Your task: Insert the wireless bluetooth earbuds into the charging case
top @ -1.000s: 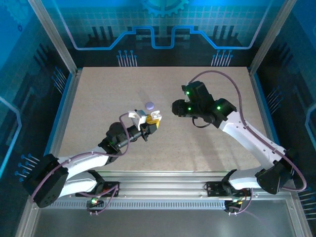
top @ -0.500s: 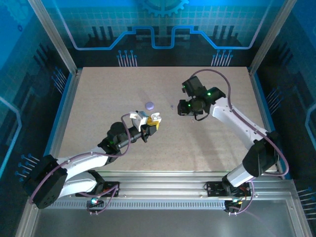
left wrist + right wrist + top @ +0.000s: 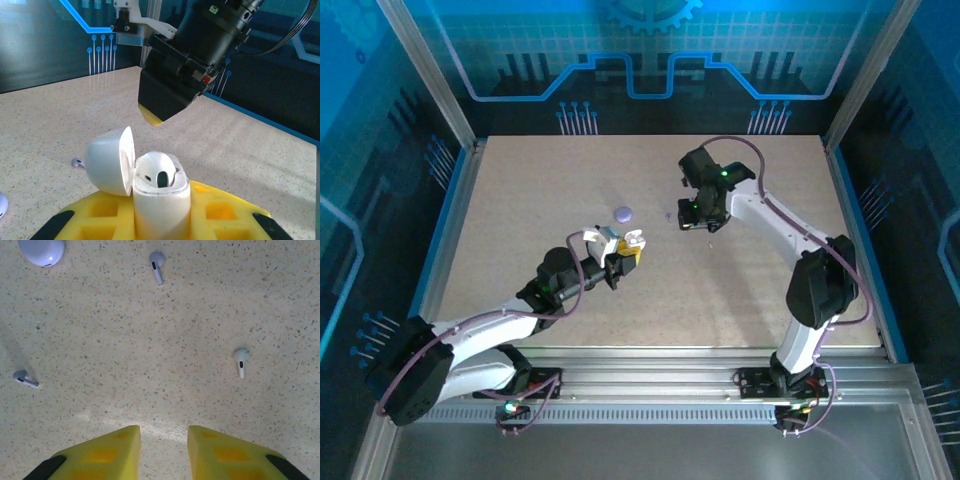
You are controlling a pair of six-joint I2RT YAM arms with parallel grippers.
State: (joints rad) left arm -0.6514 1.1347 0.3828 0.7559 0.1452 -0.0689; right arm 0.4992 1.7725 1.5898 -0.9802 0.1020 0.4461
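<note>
Our left pincer (image 3: 160, 222) is clenched on the case (image 3: 161, 197), which stands upright between the yellow fingers (image 3: 97, 215). The case is white and its lid (image 3: 107, 160) is swung open to the left in the left wrist view. Inside we see the rounded white head of an earbud with a dark oval mark. In the top view this pincer (image 3: 623, 252) holds the case up near the middle of the surface (image 3: 520, 190).

Our right pincer (image 3: 163, 434) is released, and through the gap between its yellow fingers we see bare speckled surface. From above, it (image 3: 693, 217) points down, right of the case and apart from it. The left wrist view shows its dark body and one yellow tip hanging beyond the open case.

Below the right pincer three loose pieces lie flat. One earbud (image 3: 157, 266) is lavender and lies near a closed lavender pod (image 3: 42, 250) at the picture's top left corner. A second earbud (image 3: 241, 361) is paler and lies to the right, well apart from the others. A third earbud (image 3: 24, 378) lies at the left edge. From above, the pod (image 3: 623, 213) rests just beyond the held case, and one earbud (image 3: 669, 215) shows between the pod and the right pincer.
</note>
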